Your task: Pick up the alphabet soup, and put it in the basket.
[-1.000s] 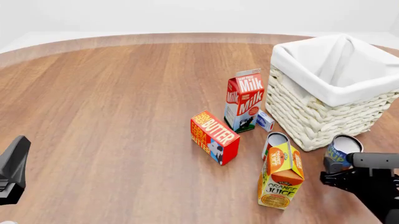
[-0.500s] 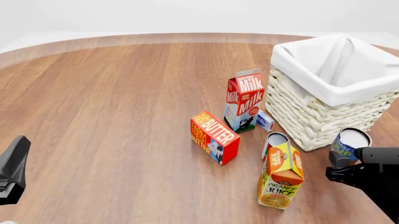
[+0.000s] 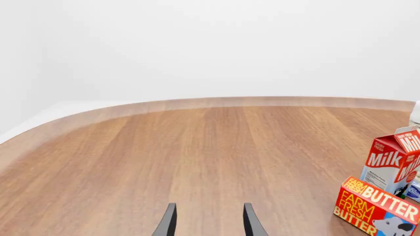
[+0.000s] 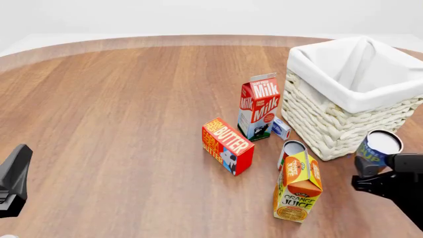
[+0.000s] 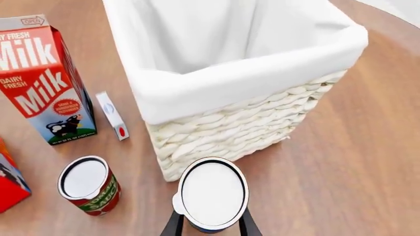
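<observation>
We are in the carry step: our right gripper has its fingers closed on the alphabet soup, one on each side of the can, and holds it clear of the table, tilted, just near of the basket at the right of the scene. The can's pale top sits below the basket's cloth rim, so we judge the next move calls for more height before we travel farther, over the rim and above the lining, and only then release. The smaller red-and-white can and the orange juice carton stand just left of the held can. Our left gripper hangs at the near left with its fingers apart, holding nothing.
</observation>
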Available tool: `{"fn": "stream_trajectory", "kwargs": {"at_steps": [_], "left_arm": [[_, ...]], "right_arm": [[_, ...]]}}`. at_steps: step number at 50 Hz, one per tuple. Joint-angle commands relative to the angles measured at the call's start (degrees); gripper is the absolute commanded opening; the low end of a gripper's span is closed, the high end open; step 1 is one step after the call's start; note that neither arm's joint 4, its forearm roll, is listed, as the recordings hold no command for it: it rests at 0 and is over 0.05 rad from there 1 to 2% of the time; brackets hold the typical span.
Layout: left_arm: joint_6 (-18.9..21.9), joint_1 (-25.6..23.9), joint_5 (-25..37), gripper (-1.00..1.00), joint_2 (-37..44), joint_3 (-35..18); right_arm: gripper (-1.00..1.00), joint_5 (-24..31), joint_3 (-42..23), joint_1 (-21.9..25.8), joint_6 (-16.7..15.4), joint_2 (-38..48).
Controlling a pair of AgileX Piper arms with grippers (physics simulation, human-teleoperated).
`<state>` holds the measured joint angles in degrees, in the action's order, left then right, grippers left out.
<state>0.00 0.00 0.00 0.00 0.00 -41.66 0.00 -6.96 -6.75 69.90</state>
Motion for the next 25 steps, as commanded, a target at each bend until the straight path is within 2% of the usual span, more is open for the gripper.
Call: {"fn": "stream_trajectory", "kwargs": {"at_steps": [1, 11, 25], "left_arm": [[0.0, 0.0, 0.0, 1.00, 0.0, 0.0], [0.0, 0.0, 0.0, 1.00, 0.0, 0.0], [0.0, 0.0, 0.0, 1.00, 0.0, 0.0]], "right_arm": [[-1.00, 4.4, 0.0, -0.2, 0.8, -6.8], [-1.00, 8.3, 0.0, -0.3, 0.3, -12.1], [-1.00, 9.5, -0.1, -0.1, -0.4, -15.0]]}}
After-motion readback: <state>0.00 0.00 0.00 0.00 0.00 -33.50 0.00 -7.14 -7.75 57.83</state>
